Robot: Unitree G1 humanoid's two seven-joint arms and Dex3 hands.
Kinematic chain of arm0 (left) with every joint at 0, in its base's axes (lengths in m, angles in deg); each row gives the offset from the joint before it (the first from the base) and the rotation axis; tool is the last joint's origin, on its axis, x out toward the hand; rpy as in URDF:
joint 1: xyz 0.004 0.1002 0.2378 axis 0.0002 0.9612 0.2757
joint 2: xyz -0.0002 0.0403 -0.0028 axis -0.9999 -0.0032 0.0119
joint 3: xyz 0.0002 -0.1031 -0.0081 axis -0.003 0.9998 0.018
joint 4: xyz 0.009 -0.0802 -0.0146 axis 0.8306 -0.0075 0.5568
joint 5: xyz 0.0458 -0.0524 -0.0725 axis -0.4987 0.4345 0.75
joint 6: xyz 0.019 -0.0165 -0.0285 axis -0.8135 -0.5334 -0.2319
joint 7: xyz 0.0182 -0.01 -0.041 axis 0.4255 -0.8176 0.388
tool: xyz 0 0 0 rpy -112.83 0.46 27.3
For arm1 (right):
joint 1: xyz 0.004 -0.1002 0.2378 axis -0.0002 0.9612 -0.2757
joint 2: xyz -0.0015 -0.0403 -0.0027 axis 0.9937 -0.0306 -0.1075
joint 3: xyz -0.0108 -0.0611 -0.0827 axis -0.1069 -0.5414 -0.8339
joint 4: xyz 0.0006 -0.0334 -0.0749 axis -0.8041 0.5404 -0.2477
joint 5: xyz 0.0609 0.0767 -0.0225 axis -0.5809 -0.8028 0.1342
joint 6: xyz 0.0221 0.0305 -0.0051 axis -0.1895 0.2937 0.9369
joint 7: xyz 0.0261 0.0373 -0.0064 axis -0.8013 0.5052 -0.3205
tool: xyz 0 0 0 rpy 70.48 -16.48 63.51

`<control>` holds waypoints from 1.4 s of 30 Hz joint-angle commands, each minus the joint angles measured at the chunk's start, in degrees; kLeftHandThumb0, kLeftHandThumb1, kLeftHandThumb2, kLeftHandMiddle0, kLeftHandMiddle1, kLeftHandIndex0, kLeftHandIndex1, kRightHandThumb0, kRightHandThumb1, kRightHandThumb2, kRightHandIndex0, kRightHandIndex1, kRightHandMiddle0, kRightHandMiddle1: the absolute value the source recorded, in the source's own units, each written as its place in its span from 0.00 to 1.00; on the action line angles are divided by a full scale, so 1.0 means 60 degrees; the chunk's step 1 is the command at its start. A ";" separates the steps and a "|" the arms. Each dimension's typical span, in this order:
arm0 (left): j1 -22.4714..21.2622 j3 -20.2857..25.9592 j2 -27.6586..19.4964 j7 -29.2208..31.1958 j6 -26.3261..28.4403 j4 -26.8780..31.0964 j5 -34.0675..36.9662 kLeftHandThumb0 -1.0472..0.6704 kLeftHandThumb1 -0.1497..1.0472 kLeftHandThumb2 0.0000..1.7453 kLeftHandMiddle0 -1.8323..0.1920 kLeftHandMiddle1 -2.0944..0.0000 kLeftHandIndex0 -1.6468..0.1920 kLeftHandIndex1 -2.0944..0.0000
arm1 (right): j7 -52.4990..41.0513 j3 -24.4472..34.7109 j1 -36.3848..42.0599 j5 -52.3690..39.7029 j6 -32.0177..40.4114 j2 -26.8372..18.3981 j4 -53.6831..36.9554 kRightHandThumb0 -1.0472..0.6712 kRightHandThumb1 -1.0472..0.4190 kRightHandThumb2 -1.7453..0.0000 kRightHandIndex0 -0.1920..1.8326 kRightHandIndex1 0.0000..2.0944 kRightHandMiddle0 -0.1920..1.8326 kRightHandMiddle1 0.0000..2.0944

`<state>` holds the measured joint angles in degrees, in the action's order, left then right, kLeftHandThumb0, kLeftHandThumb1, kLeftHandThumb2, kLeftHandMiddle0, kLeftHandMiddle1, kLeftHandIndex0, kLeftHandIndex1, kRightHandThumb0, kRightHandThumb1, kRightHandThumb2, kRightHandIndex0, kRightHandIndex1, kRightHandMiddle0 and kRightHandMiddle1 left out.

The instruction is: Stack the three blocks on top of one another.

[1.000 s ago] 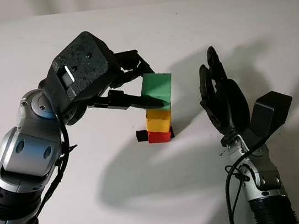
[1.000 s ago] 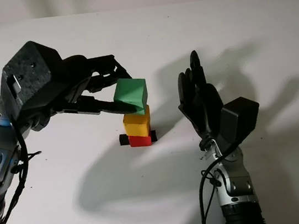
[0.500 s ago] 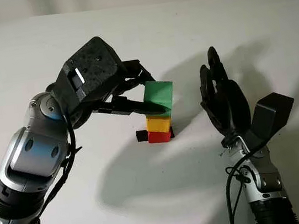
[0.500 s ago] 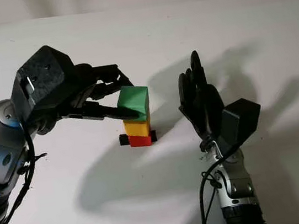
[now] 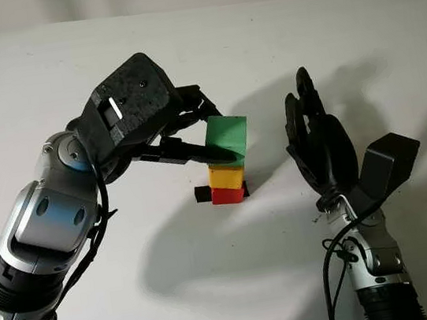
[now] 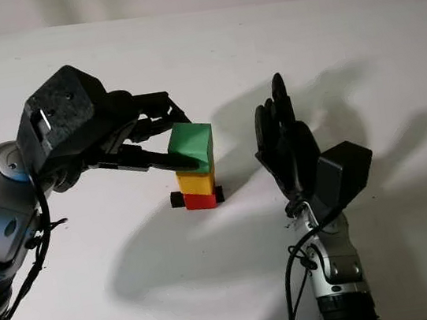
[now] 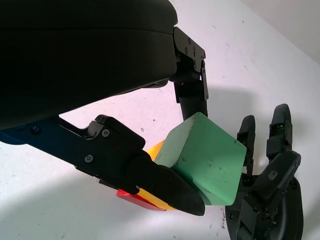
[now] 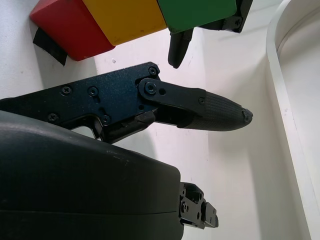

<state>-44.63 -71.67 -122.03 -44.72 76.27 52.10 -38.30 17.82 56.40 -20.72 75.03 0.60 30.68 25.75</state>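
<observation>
The left hand (image 5: 194, 135) reaches in from the left side with its arm bent at the elbow. Its black fingers (image 7: 165, 182) pinch the green block (image 5: 226, 137) from both sides. The green block sits on top of the yellow block (image 5: 226, 177), and it is tilted a little, not quite flat. The yellow block sits on the red block (image 5: 227, 195). The red block rests on a small black mark (image 5: 201, 193) on the white table (image 5: 215, 287). So the three blocks make one little tower near the middle of the table.

The right hand (image 5: 318, 141) stands up just to the right of the tower, with its palm facing the blocks. It is open and holds nothing. It is near the tower but does not touch it.

There is bare white table all around the tower: in front, behind, and far out to the left. The gap between the tower and the right hand is narrow. The back edge of the table is far from the blocks.
</observation>
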 commanded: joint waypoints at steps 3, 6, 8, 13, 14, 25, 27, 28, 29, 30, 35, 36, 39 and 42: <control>0.0061 -0.0122 -0.0152 -0.0006 -0.0250 0.0073 -0.0104 0.35 0.94 0.03 0.80 0.97 0.73 0.13 | -0.0017 0.0044 0.0078 -0.0035 0.0003 -0.0041 -0.0129 0.19 0.00 0.65 0.00 0.00 0.00 0.00; 0.0106 -0.0193 -0.0211 -0.0034 -0.0424 0.0084 -0.0217 0.34 0.93 0.03 0.80 0.97 0.71 0.11 | -0.0028 0.0043 0.0050 -0.0021 -0.0007 -0.0063 -0.0071 0.19 0.00 0.65 0.00 0.00 0.00 0.00; 0.0135 -0.0225 -0.0231 -0.0022 -0.0497 0.0092 -0.0298 0.33 0.92 0.03 0.80 0.97 0.70 0.11 | -0.0048 0.0053 0.0038 -0.0032 -0.0035 -0.0068 -0.0039 0.19 0.00 0.65 0.00 0.00 0.00 0.00; 0.0184 -0.0152 -0.0182 0.0009 -0.0387 0.0157 -0.0286 0.26 0.91 0.03 0.81 0.98 0.70 0.13 | -0.0060 0.0107 0.0021 -0.0102 -0.0001 -0.0051 -0.0048 0.19 0.00 0.65 0.00 0.00 0.00 0.00; 0.0191 -0.0145 -0.0182 0.0012 -0.0363 0.0175 -0.0282 0.25 0.91 0.03 0.81 0.98 0.70 0.14 | -0.0054 0.0113 0.0016 -0.0105 -0.0009 -0.0048 -0.0043 0.19 0.00 0.65 0.00 0.00 0.00 0.00; 0.0154 -0.0140 -0.0367 0.0143 0.0223 0.0461 -0.0167 0.22 0.90 0.03 0.82 0.98 0.70 0.20 | -0.0090 0.0108 0.0007 -0.0080 0.0022 -0.0067 -0.0054 0.19 0.00 0.65 0.00 0.00 0.00 0.00; 0.0180 -0.0104 -0.0370 0.0130 0.0226 0.0492 -0.0132 0.22 0.90 0.03 0.82 0.98 0.70 0.21 | -0.0095 0.0099 0.0010 -0.0056 -0.0010 -0.0081 -0.0045 0.19 0.00 0.65 0.00 0.00 0.00 0.00; 0.0200 -0.0085 -0.0372 0.0124 0.0193 0.0504 -0.0120 0.22 0.90 0.03 0.82 0.98 0.70 0.21 | -0.0093 0.0096 0.0010 -0.0043 -0.0030 -0.0085 -0.0036 0.19 0.00 0.65 0.00 0.00 0.00 0.00; 0.0211 -0.0077 -0.0384 0.0129 0.0158 0.0515 -0.0112 0.22 0.90 0.03 0.82 0.98 0.70 0.21 | -0.0095 0.0101 0.0008 -0.0045 -0.0042 -0.0082 -0.0027 0.19 0.00 0.65 0.00 0.00 0.00 0.00; 0.0214 -0.0071 -0.0399 0.0142 0.0141 0.0522 -0.0100 0.22 0.90 0.03 0.82 0.98 0.70 0.22 | -0.0096 0.0106 0.0006 -0.0050 -0.0039 -0.0080 -0.0025 0.19 0.00 0.65 0.00 0.00 0.00 0.00; 0.0258 -0.0081 -0.0449 0.0123 0.0076 0.0553 -0.0093 0.20 0.90 0.03 0.83 0.98 0.77 0.28 | -0.0092 0.0123 0.0012 -0.0087 -0.0013 -0.0060 -0.0037 0.19 0.00 0.65 0.00 0.00 0.00 0.00; 0.0270 -0.0110 -0.0485 0.0134 0.0044 0.0564 -0.0106 0.20 0.90 0.03 0.84 0.98 0.77 0.28 | -0.0105 0.0111 0.0016 -0.0069 -0.0032 -0.0075 -0.0034 0.19 0.00 0.65 0.00 0.00 0.00 0.00; 0.0344 -0.0096 -0.0561 0.0218 -0.0128 0.0549 -0.0064 0.20 0.91 0.03 0.86 0.98 0.82 0.34 | -0.0144 0.0091 0.0041 -0.0049 -0.0043 -0.0101 -0.0054 0.19 0.00 0.65 0.00 0.00 0.00 0.00; 0.0383 0.0056 -0.0502 0.0282 -0.0111 0.0492 0.0093 0.21 0.90 0.03 0.88 0.99 0.86 0.41 | -0.0157 0.0087 0.0047 -0.0069 0.0018 -0.0091 -0.0090 0.19 0.00 0.65 0.00 0.00 0.00 0.00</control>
<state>-42.79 -72.33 -124.89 -43.22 76.00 54.45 -38.07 17.04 56.86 -20.73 74.64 0.60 30.55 25.74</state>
